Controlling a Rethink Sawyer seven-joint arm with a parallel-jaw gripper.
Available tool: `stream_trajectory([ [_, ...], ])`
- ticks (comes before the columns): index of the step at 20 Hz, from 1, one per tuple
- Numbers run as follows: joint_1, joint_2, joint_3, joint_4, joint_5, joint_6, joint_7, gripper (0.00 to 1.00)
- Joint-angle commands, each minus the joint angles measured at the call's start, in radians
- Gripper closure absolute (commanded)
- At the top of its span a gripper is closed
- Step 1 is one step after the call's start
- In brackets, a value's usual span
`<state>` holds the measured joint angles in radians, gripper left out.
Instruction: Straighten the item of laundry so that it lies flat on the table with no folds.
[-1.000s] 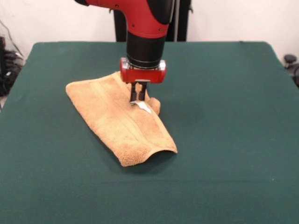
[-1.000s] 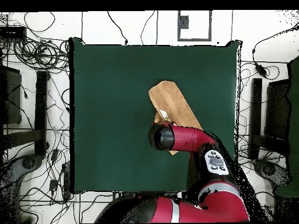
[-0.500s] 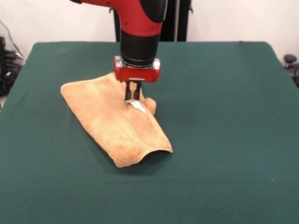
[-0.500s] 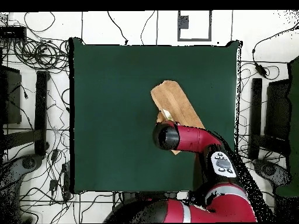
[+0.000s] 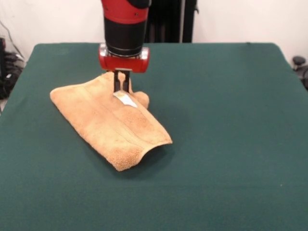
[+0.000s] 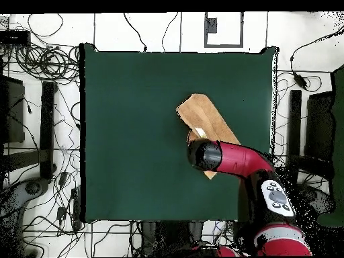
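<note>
The tan-orange towel (image 5: 108,120) lies folded over on the green table (image 5: 231,120), a long strip running from upper left to lower right in the front view, its near end curled up off the cloth. My gripper (image 5: 121,91) stands straight down on the towel's far edge, shut on a raised pinch of cloth beside the small white tag (image 5: 126,99). In the overhead view the towel (image 6: 205,119) shows right of centre, and the arm's end (image 6: 205,154) covers its lower part, hiding the gripper there.
Green table cloth stretches wide on every side of the towel. Cables and stands (image 6: 40,101) lie on the floor around the table in the overhead view. A dark post (image 5: 168,21) rises behind the table's far edge.
The gripper has moved left in the front view, still shut on the towel. The whole towel has slid left with it across the table.
</note>
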<state>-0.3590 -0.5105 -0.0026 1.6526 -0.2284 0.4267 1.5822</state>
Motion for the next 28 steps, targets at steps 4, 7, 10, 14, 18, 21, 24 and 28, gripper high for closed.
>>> stream_trajectory([
  [4, -0.019, -0.007, 0.128, 0.007, 0.048, 0.123, 0.057, 1.0],
  [7, -0.024, -0.007, 0.133, 0.014, 0.045, 0.113, 0.06, 1.0],
  [10, -0.025, -0.008, 0.135, 0.021, 0.042, 0.095, 0.067, 1.0],
  [14, -0.027, -0.007, 0.14, 0.013, 0.048, 0.118, 0.067, 1.0],
  [18, -0.034, -0.01, 0.146, 0.014, 0.05, 0.133, 0.063, 1.0],
  [21, -0.042, -0.014, 0.152, 0.014, 0.054, 0.152, 0.057, 1.0],
  [24, -0.05, -0.018, 0.159, -0.001, 0.061, 0.201, 0.042, 1.0],
  [28, -0.067, -0.021, 0.164, -0.054, 0.072, 0.343, 0.0, 1.0],
])
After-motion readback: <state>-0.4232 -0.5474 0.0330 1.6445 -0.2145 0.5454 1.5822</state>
